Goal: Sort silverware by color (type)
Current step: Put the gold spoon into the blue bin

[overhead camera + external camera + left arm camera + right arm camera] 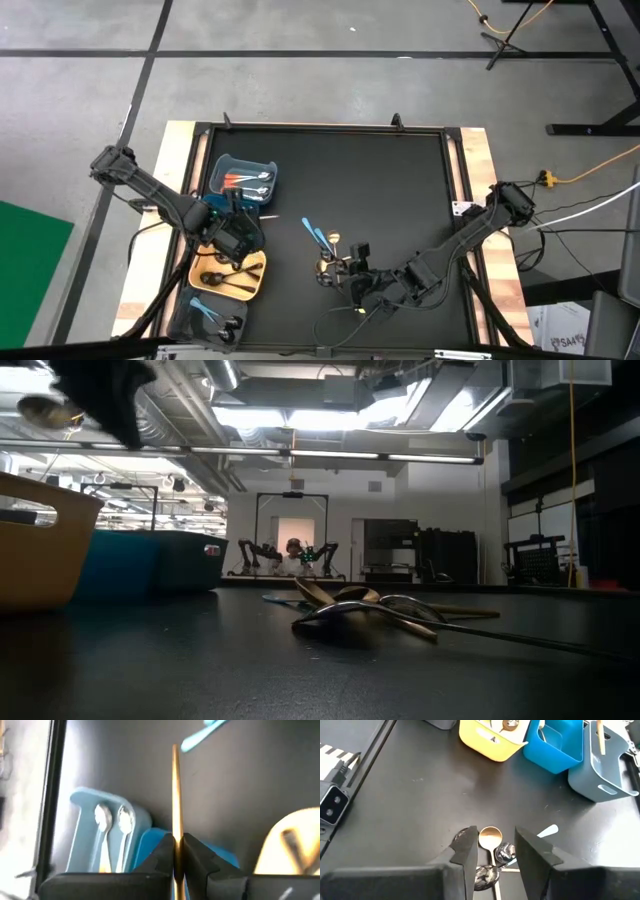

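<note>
My left gripper (238, 222) hangs over the bins at the table's left, shut on a thin gold utensil (175, 795). My right gripper (495, 855) is open just above the mat near the middle. Its fingers stand on either side of a gold spoon (490, 838) in a small pile of silverware (330, 262). Light blue utensils (318, 235) lie on the mat beside that pile. Orange-handled spoons with silver heads (112, 817) lie in the grey-blue bin (245, 178). Black pieces lie in the yellow bin (232, 275). My left gripper pinches the gold utensil between its two fingers (160, 857), which close on its thin flat sides (175, 839). A long stretch sticks out past the fingertips, seen edge-on. The utensil is lifted clear, above the bins. In the low view a rounded end (42, 410) shows beside the gripper.
A bright blue bin (555, 745) stands between the yellow bin (492, 737) and the grey-blue one (600, 767). A dark grey bin (215, 318) with light blue pieces sits at the near left corner. The black mat's far right corner is bare.
</note>
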`<state>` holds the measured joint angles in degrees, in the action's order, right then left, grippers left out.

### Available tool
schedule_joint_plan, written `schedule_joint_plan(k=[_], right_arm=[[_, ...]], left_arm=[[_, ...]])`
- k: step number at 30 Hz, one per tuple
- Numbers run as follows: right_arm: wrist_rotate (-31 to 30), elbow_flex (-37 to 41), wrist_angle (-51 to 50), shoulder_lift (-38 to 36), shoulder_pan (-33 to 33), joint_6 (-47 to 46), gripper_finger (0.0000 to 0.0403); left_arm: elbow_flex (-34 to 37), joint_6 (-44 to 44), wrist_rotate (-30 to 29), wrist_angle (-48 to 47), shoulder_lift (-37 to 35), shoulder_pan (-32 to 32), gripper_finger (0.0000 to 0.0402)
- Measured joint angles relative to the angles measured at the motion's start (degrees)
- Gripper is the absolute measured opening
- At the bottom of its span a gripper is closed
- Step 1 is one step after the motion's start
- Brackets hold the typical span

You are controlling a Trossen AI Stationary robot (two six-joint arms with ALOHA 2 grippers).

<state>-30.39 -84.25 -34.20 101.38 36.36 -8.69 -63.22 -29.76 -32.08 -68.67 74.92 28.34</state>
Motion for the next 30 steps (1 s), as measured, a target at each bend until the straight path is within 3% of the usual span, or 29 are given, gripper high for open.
schedule_joint_plan(k=[10,17,21,30], right_arm=[[-0.01,0.00,0.17,0.00,0.00,-0.72,0.0117],[0.00,0.00,0.24,0.00,0.00,-0.72,0.0117],[-0.02,0.00,0.24,0.00,0.00,-0.70,0.0117],[-0.02,0.00,0.24,0.00,0.00,-0.70,0.0117]], left_arm=[[18.40,-7.99,-1.60,0.49,-13.20,-0.59,0.0018],[28.63,-9.22,0.97,4.89,-21.61,-0.59,0.0018],[30.51,-9.28,3.96,6.98,-22.17,-0.57,0.0019],[30.53,-9.21,3.67,7.73,-22.06,-0.57,0.0027]])
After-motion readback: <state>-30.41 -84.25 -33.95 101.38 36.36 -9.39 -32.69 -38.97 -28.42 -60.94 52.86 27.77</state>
